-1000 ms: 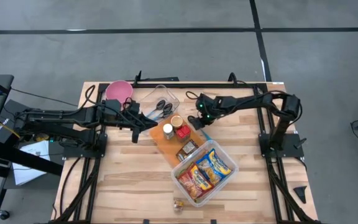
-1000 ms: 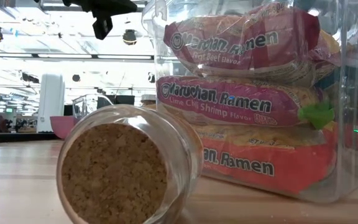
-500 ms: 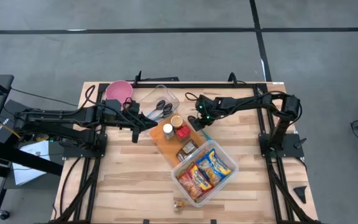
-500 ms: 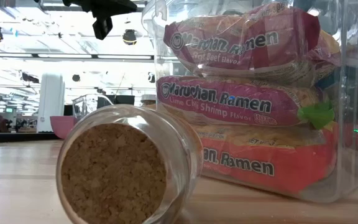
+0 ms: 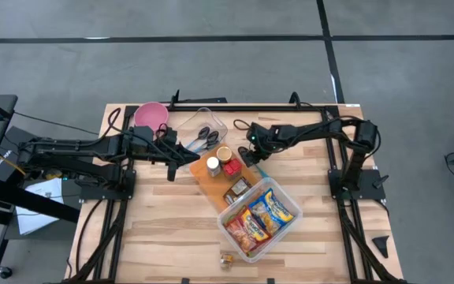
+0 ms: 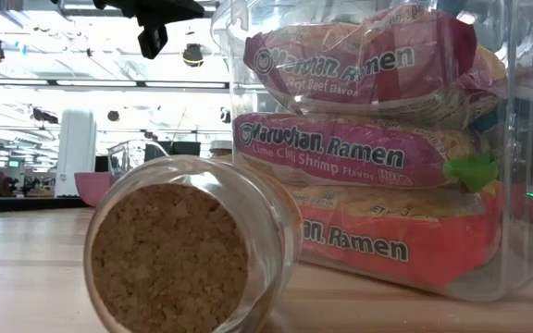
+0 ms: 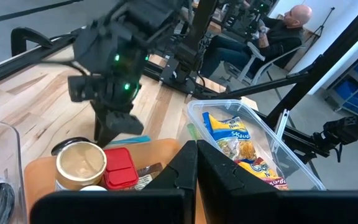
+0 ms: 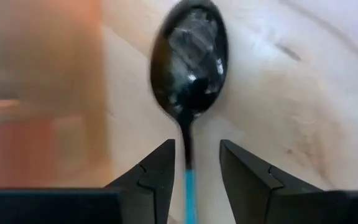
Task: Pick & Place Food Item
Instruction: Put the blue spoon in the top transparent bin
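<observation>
The left pincer [image 5: 173, 160] hangs clenched and empty over the left edge of the orange cutting board [image 5: 215, 183], near the middle of the wooden surface [image 5: 164, 229]. On the board stand a gold-lidded jar [image 5: 224, 154] and, just right of it, a red box [image 5: 232, 166]; both are food candidates, though which one the task means I cannot tell. Right of them, the right pincer [image 5: 249, 157] is low at the board's far right edge, part-open and grasping nothing. Between its fingers [image 8: 160, 171] lies a spoon [image 8: 190, 68] with a blue handle, its long axis pointing diagonally ahead to the left, bowl farthest. The spoon is no food; the jar and box lie just left of this pincer, and it looks slightly nearer to them than the left one. The clear tub [image 5: 260, 217] of noodle packets sits nearer, to the right.
</observation>
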Robot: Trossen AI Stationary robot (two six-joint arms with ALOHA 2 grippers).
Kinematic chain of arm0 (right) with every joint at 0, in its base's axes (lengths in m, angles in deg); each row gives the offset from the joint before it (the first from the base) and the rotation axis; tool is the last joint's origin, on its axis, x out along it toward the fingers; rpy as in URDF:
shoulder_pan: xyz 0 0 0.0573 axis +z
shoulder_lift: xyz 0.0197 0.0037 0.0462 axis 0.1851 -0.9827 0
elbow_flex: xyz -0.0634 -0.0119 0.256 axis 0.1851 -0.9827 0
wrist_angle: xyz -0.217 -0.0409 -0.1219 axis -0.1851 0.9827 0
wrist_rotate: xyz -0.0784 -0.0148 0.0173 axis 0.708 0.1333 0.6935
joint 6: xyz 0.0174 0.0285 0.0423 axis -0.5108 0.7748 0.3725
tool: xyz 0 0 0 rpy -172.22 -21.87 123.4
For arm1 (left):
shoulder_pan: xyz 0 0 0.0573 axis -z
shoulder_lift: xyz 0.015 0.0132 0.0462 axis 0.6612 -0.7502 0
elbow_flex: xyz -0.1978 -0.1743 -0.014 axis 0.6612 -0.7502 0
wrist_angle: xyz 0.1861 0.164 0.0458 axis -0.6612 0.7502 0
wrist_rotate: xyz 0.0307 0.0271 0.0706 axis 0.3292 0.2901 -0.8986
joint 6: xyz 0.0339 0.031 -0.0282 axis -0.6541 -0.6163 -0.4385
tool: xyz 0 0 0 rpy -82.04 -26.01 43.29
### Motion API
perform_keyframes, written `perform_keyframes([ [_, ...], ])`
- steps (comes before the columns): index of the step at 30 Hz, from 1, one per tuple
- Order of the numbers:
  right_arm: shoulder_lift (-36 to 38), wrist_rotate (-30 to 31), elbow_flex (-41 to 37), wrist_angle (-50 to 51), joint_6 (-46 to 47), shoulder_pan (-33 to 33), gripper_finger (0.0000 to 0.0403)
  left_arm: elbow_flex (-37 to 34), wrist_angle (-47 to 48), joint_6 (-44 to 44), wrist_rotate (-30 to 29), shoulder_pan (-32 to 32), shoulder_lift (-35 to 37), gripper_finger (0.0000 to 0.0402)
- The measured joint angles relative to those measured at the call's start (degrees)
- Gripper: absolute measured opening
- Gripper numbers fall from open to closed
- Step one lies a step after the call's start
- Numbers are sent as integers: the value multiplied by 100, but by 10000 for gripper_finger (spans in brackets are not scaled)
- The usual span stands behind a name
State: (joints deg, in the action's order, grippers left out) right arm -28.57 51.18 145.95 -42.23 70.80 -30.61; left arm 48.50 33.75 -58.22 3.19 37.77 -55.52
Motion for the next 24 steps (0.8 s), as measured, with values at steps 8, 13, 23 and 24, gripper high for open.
perform_keyframes([
  [8,-237,201,21,-71,86,227,123,0,-63,2,0,0,0,3],
  [13,-179,682,16,77,195,194,123,0,-63,2,2,2,0,3],
  [23,-116,1079,13,382,361,111,123,0,-61,2,2,1,0,3],
  [24,-111,1166,11,435,376,106,123,0,-63,2,2,0,0,3],
])
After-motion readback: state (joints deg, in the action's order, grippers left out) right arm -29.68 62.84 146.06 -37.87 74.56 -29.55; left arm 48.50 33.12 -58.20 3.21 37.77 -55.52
